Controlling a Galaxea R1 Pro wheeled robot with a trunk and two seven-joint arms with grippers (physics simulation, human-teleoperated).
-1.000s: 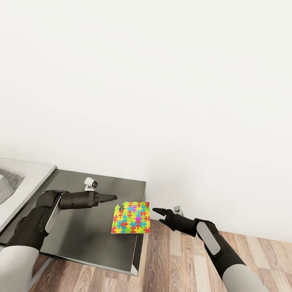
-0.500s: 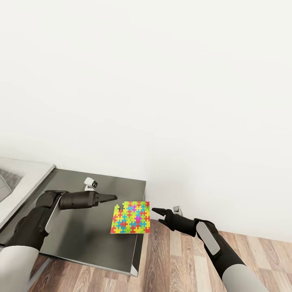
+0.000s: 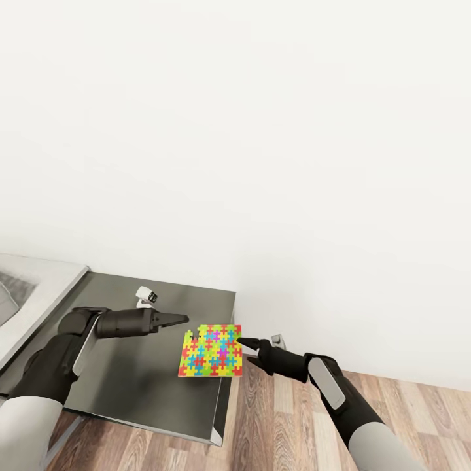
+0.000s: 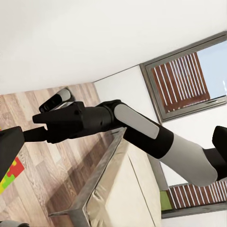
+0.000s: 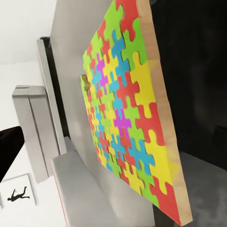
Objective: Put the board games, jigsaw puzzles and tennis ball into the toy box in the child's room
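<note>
1 jigsaw puzzle (image 3: 211,351) lies on 1 table (image 3: 131,386).

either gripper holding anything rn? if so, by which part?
Nothing held. The right gripper is open, its tips at the right edge of the jigsaw puzzle but not closed on it. The left gripper is empty beside it.

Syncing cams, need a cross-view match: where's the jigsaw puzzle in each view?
Head view: jigsaw puzzle lies at the right edge of the dark table, between both hands, the right hand at its edge.
Left wrist view: a small colourful corner at the picture's left edge.
Right wrist view: large, centre.
Shared landmark: the table's edge.
</note>
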